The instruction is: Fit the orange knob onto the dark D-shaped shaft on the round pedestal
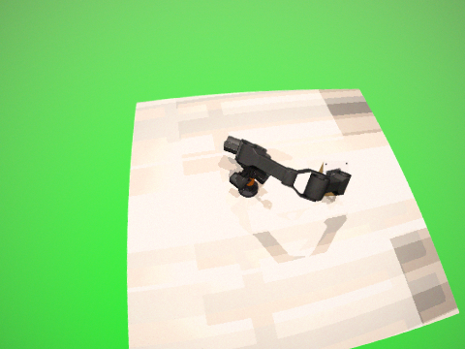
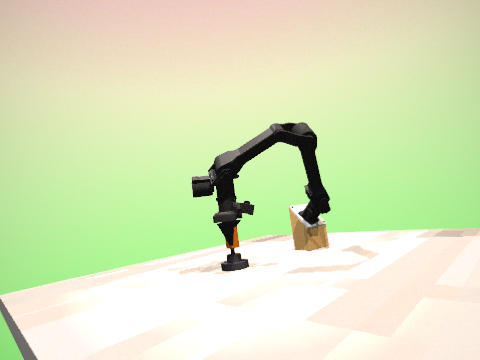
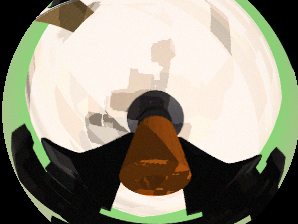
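The orange knob [image 1: 251, 181] [image 2: 233, 238] [image 3: 154, 155] is upright between the fingers of my gripper [image 2: 231, 242] [image 3: 155, 139], which is shut on it. The round dark pedestal [image 1: 248, 192] [image 2: 235, 264] [image 3: 174, 111] stands on the table under the knob. In the exterior view the knob's lower end is over the dark shaft [image 2: 232, 251], and a short stretch of shaft shows between the knob and the pedestal's raised middle. In the wrist view the knob hides the shaft. The shaft's flat side and the knob's hole are not visible.
The arm's base sits on a wooden block [image 2: 310, 238] [image 3: 70, 17] with a light top plate, to the right of the pedestal in the top and exterior views. Shadows of the arm fall across the pale patterned table [image 1: 194, 301] [image 2: 150, 310].
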Action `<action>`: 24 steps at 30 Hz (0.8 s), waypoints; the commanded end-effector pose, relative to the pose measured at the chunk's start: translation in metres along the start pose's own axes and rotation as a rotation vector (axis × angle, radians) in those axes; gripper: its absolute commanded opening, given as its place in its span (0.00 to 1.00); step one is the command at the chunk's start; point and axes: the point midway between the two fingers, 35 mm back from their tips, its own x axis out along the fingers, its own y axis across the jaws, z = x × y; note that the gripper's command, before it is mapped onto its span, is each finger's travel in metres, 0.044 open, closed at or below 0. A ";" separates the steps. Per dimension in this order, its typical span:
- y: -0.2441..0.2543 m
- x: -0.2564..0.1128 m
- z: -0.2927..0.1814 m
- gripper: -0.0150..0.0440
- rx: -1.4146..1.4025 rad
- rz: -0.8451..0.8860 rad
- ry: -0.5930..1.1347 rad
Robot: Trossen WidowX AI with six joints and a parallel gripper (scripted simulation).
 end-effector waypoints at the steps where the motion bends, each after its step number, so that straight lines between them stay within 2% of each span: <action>1: -0.001 -0.002 -0.002 0.25 -0.005 -0.004 0.005; 24: 0.001 -0.001 0.000 0.25 -0.005 -0.004 0.005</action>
